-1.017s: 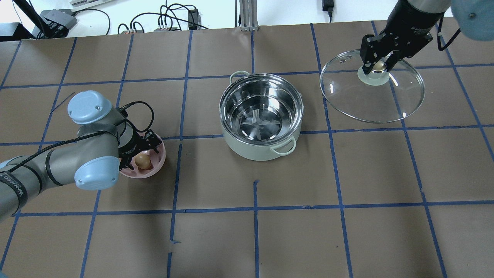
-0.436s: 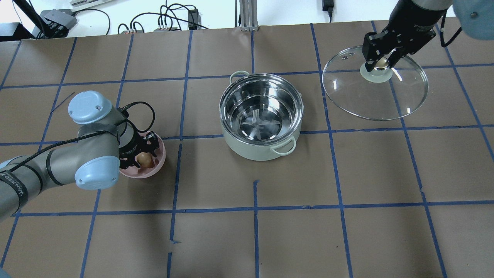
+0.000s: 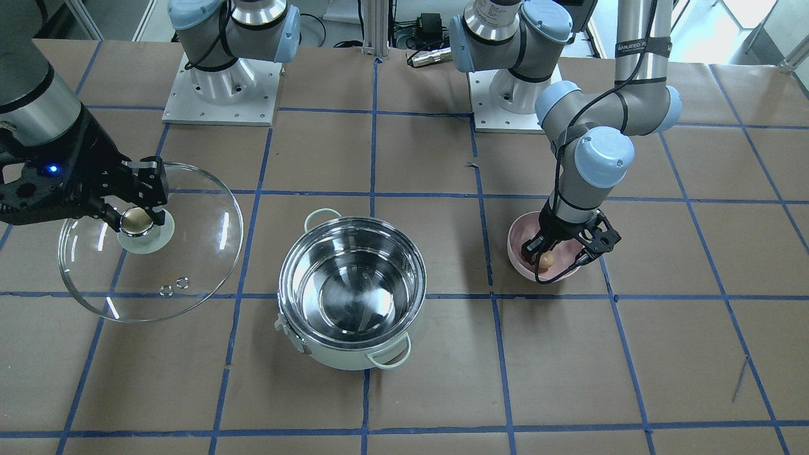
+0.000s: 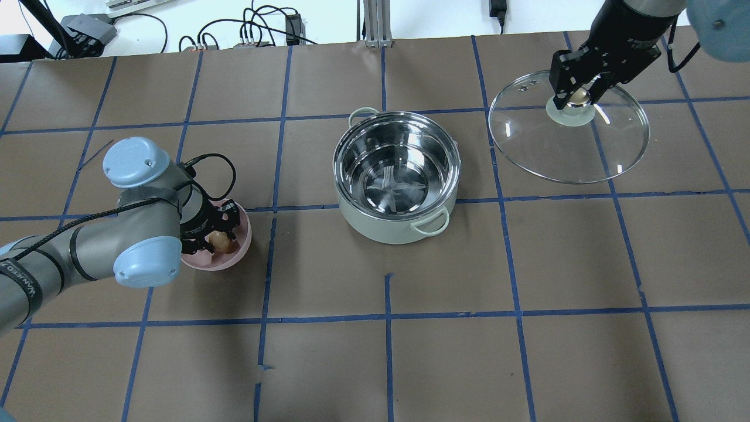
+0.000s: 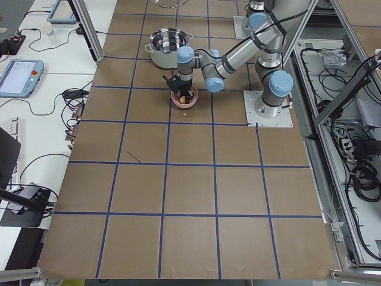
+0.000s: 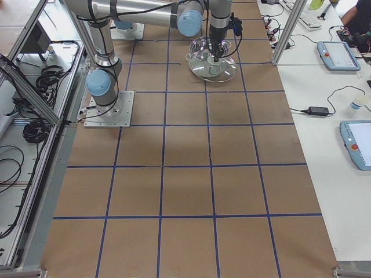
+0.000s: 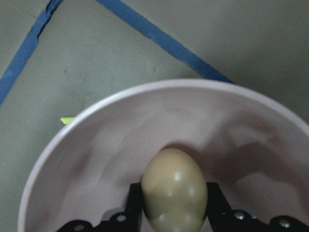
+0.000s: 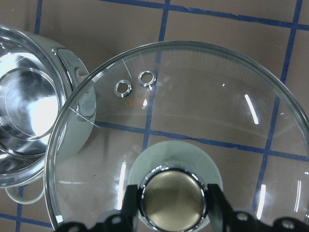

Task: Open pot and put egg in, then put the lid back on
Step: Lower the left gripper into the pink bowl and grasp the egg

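1. Current step: the pot stands open on the desk, so the lid-removal step is done. The step in hand is picking up the egg.

2. Left end effector: it is lowered into the pink bowl. The wrist view shows its fingers closed against both sides of the egg, which sits directly between them. The egg is low in the bowl, and no view shows whether it has left the bowl floor.

3. Right end effector: it is clamped on the golden knob and carries the lid, which hangs directly beneath it. The lid is clear of the desk.

4. Pot position: the pot lies between the two end effectors, well apart from each. It is off to the inner side of the left end effector, and near the lid's edge on the right end effector's side. Its steel interior shows nothing inside.

5. Next move, as judged:
   - Raise the left end effector straight up until the egg clears the bowl rim.
   - Traverse sideways to a point above the pot opening.
   - Descend close to the pot floor before releasing, since a drop onto steel may crack the egg.

6. Grip caution: the egg is smooth and rounded and may slip or rotate between the fingers. Clamping force should be moderate.

7. Remaining step: the right end effector should hold the lid aside until the left arm is out of the pot, then centre the lid over the rim and lower it.
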### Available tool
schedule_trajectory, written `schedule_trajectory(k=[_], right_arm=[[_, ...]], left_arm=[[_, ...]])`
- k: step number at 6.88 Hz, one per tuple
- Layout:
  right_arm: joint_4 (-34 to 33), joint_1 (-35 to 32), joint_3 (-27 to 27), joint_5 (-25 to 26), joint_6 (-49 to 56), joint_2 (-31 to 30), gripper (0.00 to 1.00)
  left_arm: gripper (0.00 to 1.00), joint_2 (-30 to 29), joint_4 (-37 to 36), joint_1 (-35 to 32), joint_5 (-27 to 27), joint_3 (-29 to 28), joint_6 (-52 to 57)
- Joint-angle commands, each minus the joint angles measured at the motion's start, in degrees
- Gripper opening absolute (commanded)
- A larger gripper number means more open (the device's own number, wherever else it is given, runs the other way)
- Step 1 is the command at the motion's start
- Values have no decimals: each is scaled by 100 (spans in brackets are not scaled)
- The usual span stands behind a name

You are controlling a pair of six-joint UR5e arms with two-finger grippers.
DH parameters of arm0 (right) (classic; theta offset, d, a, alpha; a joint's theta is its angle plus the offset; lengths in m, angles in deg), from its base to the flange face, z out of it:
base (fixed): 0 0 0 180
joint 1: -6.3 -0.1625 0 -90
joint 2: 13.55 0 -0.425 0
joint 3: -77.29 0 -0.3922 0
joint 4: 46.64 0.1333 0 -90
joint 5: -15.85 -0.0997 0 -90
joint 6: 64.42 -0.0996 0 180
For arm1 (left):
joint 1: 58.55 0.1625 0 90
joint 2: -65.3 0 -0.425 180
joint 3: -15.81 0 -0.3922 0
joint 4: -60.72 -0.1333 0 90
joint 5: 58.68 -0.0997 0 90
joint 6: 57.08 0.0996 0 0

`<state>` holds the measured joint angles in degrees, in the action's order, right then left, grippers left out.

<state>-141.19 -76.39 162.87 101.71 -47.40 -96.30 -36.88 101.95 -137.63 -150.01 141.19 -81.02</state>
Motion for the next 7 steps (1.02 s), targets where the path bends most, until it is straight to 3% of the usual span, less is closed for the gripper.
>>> schedule_trajectory(k=[1,2,5,7], right_arm=[[-2,-1,2,-16,-14,-30,29],[-2,-1,2,-8,-23,-22,29],[77,8,-67,36,-5,-74,31],[86,-1,29,10,-23,-171,31]], left_arm=[[21,93,60,7,-26,-180,65],[21,137,113,-2,-26,-233,65],[21,505,1374,-81,-26,-916,65],[21,673,1817,-264,-8,-1251,65]])
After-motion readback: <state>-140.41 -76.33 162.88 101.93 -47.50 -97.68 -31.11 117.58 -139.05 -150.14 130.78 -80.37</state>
